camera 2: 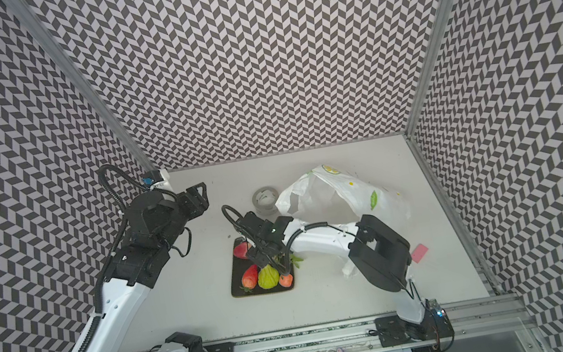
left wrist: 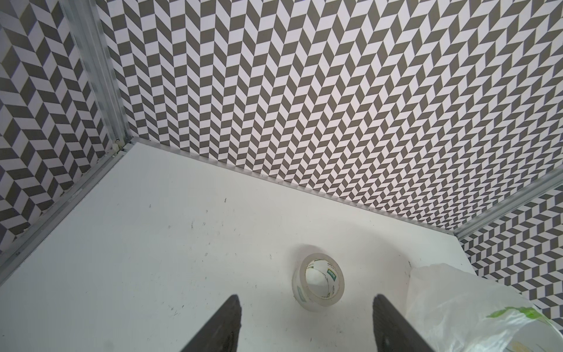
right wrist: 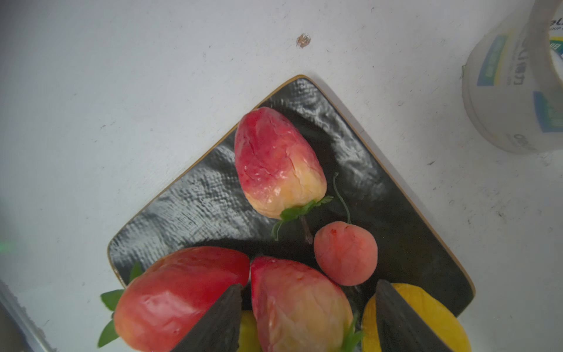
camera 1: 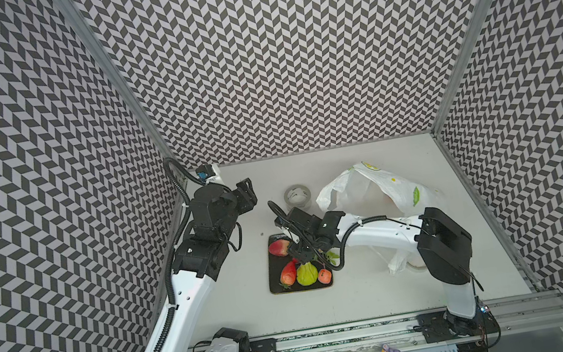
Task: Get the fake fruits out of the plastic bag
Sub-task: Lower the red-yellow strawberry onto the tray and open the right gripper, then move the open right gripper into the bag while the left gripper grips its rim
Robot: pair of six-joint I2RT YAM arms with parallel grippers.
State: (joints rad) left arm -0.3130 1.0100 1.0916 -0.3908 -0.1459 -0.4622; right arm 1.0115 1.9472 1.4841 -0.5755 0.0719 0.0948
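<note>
Plastic bag (left wrist: 457, 304) shows in left wrist view, not right.

fruits (camera 1: 307, 274) lie on a plate (camera 1: 272, 270) at centre; tape roll (camera 1: 297, 197) behind it, bag (camera 1: 370, 189) right of the roll.

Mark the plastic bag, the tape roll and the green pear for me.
plastic bag (camera 1: 384, 183): a top view, on its crinkled side wall.
tape roll (left wrist: 300, 292): left wrist view, on its outer wall.
green pear (camera 1: 307, 274): a top view, middle of its body.
</note>
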